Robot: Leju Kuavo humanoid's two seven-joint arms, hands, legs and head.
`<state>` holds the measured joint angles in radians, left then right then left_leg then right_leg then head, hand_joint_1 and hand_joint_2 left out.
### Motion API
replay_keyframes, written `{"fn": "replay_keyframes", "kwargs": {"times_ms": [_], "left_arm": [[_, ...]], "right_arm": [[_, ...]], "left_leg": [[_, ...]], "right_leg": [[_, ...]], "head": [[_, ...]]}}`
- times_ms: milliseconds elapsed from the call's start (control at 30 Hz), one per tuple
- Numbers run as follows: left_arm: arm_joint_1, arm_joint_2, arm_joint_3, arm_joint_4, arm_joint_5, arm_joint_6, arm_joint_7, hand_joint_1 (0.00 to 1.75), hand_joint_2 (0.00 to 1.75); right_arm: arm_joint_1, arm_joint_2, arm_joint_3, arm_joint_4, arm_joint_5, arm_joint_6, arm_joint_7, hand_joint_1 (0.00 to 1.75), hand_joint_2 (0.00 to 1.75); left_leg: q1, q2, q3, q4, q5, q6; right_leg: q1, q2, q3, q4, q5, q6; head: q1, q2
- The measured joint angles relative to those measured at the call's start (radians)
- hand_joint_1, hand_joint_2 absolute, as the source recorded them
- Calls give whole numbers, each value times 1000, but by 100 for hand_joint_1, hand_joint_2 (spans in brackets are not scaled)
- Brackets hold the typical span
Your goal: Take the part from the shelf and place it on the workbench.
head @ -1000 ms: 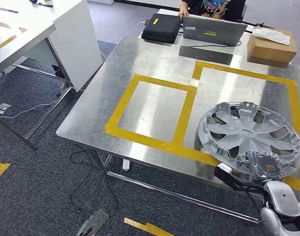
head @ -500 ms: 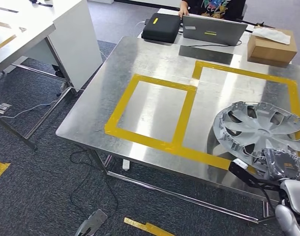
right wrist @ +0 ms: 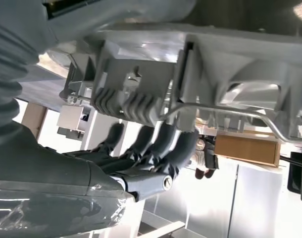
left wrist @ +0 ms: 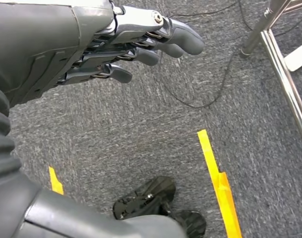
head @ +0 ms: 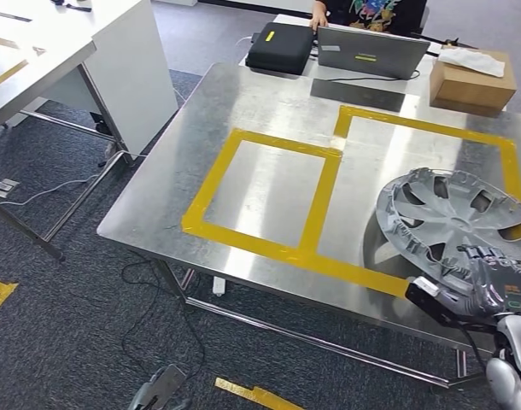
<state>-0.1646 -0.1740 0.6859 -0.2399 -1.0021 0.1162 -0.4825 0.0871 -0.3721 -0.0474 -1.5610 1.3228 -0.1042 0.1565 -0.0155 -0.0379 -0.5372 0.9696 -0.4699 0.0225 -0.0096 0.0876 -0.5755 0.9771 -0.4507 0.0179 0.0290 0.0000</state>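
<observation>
The part is a silver wheel cover point(head: 454, 220) with curved spokes, tilted over the right yellow-taped square of the steel workbench point(head: 264, 184). My right hand point(head: 496, 286) is on top of its near rim, fingers opened out, at the bench's front right edge. In the right wrist view the cover's ribbed grey back point(right wrist: 202, 74) fills the upper part, with my dark fingers point(right wrist: 157, 141) opened out over its rim. My left hand point(left wrist: 134, 44) hangs over the carpet, fingers stretched out and holding nothing.
A second yellow-taped square point(head: 267, 192) marks the bench's middle. At the far edge lie a black case point(head: 280, 47), a laptop point(head: 371, 53) and a cardboard box point(head: 471, 81), with a person point(head: 367, 13) behind. White tables point(head: 64, 60) stand left; cables point(head: 149, 299) trail on the floor.
My right hand has carried the wheel cover to the right and slightly farther over the bench, and the cover now tilts up more. The left hand is unchanged.
</observation>
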Motion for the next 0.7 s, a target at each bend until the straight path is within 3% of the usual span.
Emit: {"fn": "replay_keyframes", "kwargs": {"times_ms": [367,700], "left_arm": [[0,-1,-3,0,-6,8,0,0,0],[1,-1,-4,0,-6,9,-1,0,0]], "right_arm": [[25,9,-16,0,-13,-43,-14,0,0],[32,55,-26,-6,-70,-107,-58,0,0]], "left_leg": [[0,0,0,0,0,0],[0,0,0,0,0,0]], "right_leg": [[0,0,0,0,0,0],[0,0,0,0,0,0]], "head": [[0,0],[0,0]]}}
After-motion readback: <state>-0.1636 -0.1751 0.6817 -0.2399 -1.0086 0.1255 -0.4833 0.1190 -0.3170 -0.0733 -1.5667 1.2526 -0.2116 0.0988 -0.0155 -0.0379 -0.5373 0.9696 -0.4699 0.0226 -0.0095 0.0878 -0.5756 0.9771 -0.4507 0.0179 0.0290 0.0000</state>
